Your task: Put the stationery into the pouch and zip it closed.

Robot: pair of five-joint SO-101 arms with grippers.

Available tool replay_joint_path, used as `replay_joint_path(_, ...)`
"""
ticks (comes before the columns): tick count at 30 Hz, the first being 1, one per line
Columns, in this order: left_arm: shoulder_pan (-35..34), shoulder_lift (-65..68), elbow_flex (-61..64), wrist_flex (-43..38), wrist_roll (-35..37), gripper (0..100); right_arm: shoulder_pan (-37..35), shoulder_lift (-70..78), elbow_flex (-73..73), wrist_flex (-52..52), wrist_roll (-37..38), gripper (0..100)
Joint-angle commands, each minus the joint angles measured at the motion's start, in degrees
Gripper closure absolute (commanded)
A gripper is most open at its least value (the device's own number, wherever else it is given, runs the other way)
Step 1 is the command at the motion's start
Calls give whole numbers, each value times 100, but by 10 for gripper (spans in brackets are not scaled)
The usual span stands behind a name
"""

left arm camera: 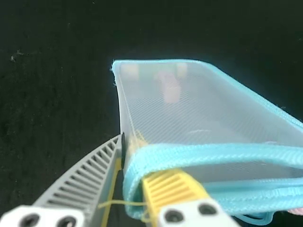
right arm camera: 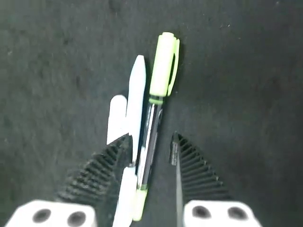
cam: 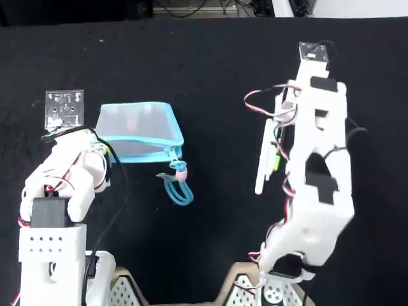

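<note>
In the high view, we saw the translucent blue-trimmed pouch (cam: 137, 131) held up left of centre, its edge pinched in the clamped left gripper (left arm camera: 130, 158). Right of centre, the right gripper (right arm camera: 150, 139) stood partly open over a green-capped highlighter (right arm camera: 163, 61) and white pens (right arm camera: 135, 94), grasping neither.
</note>
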Motion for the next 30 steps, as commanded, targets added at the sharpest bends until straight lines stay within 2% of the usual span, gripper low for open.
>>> replay_joint_path(1,66,-53,-75,-132,35,967,53,479,-1253,193,-70,874)
replay_joint_path(11,66,-53,-75,-132,35,967,62,2571,-3881,615,-70,874)
replay_joint_path(19,66,-53,-75,-132,35,967,70,3864,-6000,1776,-53,882)
replay_joint_path(23,48,-53,-75,-132,35,967,79,4400,-6879,2242,-18,992)
replay_joint_path(30,40,-53,-75,-132,35,967,273,4655,-8514,3200,-9,988)
